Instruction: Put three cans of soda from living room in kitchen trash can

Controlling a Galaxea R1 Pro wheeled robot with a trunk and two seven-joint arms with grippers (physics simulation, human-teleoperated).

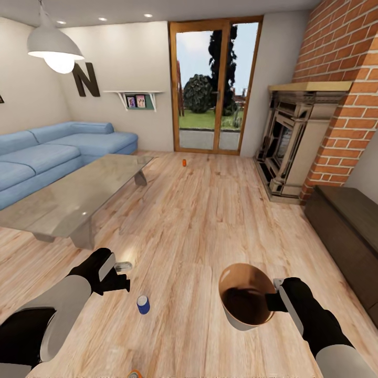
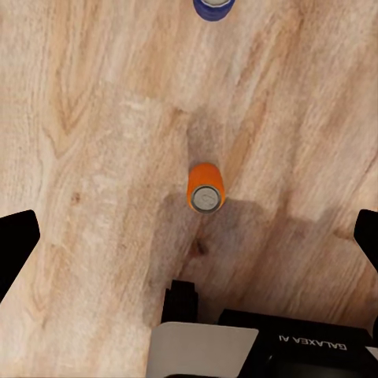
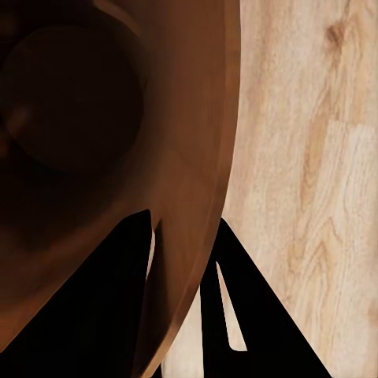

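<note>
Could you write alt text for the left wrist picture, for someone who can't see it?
Looking straight down at a light plank floor, an orange soda can stands upright below the camera, between the two dark fingers of the left tool, which are spread wide apart. A dark blue can is cut off by the picture's edge.

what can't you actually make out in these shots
- Far orange can, head view: too small to tell upright or lying.
- Near orange can, head view: cut off by the bottom edge.
- Trash can, right wrist view: dark inside, contents unclear.
</note>
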